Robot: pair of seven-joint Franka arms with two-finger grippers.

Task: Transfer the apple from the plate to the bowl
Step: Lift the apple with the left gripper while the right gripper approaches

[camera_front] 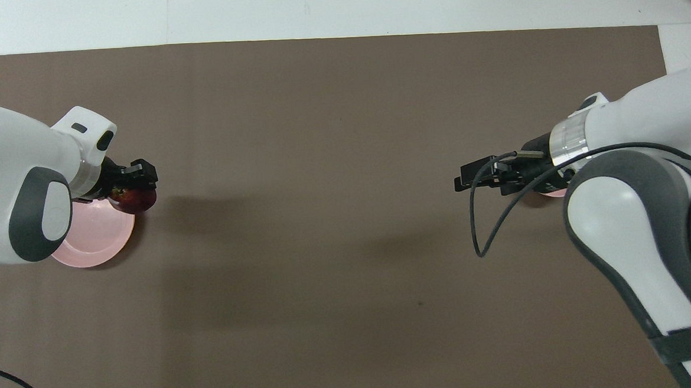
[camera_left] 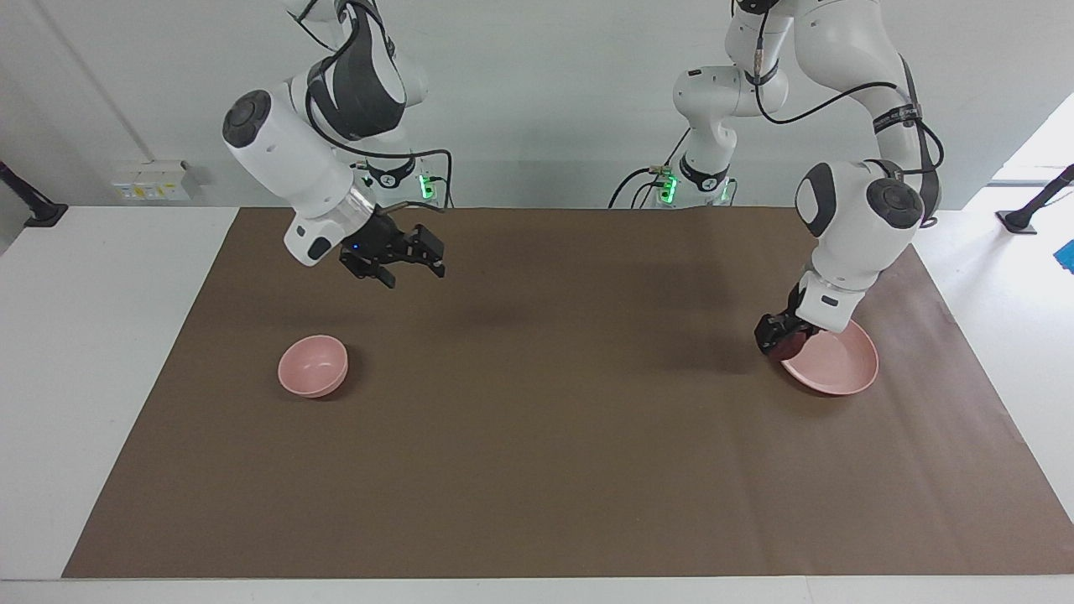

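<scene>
The dark red apple hangs just above the plate's rim, on the side toward the table's middle, with my left gripper shut on it. From above, the apple shows at the edge of the pale pink plate. The plate lies at the left arm's end of the table with nothing on it. The small pink bowl stands at the right arm's end. My right gripper is open and holds nothing. It hovers over the mat, past the bowl toward the table's middle. In the overhead view the right arm covers most of the bowl.
A brown mat covers most of the white table. The right arm's black cable loops below its wrist.
</scene>
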